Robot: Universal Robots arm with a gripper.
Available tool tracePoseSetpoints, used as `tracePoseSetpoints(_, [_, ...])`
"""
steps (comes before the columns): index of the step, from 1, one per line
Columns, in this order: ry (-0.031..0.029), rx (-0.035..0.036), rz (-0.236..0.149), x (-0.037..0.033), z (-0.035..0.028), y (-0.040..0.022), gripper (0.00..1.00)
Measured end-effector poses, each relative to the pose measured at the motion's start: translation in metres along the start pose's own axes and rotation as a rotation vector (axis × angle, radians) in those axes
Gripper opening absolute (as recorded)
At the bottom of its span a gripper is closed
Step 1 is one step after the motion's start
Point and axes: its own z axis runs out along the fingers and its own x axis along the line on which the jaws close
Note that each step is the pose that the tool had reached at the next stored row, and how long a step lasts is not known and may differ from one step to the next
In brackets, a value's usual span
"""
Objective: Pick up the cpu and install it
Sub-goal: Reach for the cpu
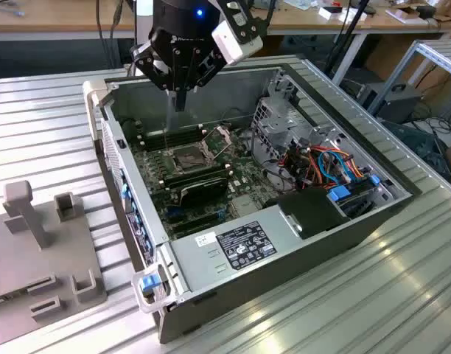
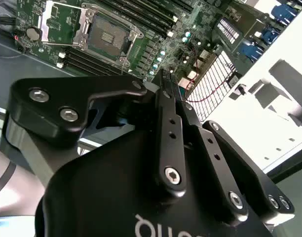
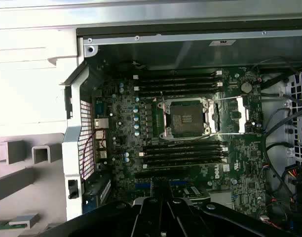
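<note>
The gripper [image 1: 180,102] hung over the open case [image 1: 284,273] on the ribbed tabletop [image 1: 373,310], its fingers [image 2: 167,123] drawn tight together with no gap visible between the tips. Whether the cpu was nipped edge-on between them could not be told. Straight below the gripper lay the socket [image 3: 186,118], its frame [image 1: 219,137] swung up and its dark bed of contacts bare, so no chip was seated there. Rows of memory slots [image 3: 183,153] ran on both sides of the socket. Off to the gripper's side, beyond the case wall, sat a grey fixture [image 1: 34,258] of posts and slots. Judged from the empty socket and the gripper's height above the board, the work stood before the install, either at the fetching of the chip or at its carry toward the socket. Seating a chip there would call for a level, square and gentle set-down, keyed to the socket's corners and kept clear of the raised frame and the fine contacts, since a tilted or skewed drop could bend them. As for writing, a black label [image 1: 240,245] with white print and a small white sticker [image 1: 205,238] sat on the power supply well below the gripper, both too fine to read. White lettering also crossed the gripper's own body in the second wrist view, cut off at the edge.
</note>
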Motion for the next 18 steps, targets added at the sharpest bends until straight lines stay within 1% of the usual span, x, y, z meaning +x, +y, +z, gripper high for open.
tracePoseSetpoints(13, [0.0, 0.0, 0.0, 0.0001, 0.0, 0.0, 0.11])
tracePoseSetpoints(15, [-0.0001, -0.0001, 0.0, 0.0021, 0.0, -0.0002, 0.11])
tracePoseSetpoints(18, [0.0, 0.0, 0.0, 0.0089, -0.0002, -0.0006, 0.11])
